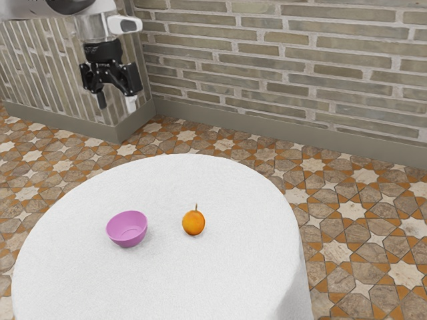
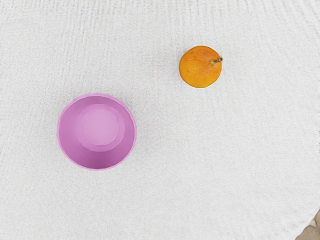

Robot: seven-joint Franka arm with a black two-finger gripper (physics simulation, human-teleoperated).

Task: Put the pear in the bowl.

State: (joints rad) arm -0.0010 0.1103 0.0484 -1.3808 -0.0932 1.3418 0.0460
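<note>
Well below the parted, empty fingers [image 1: 117, 105], the pear [image 1: 193, 223] rests on the desk [image 1: 220, 280] near the bowl [image 1: 127, 231]; probably firm, light, slightly slippery, best gripped across its widest part.

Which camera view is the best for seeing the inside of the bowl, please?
The wrist view. It looks down into the pink bowl, so the full round rim and the flat bottom inside can be seen. The exterior view sees it at a slant: part of its outer wall and much of its inside.
</note>
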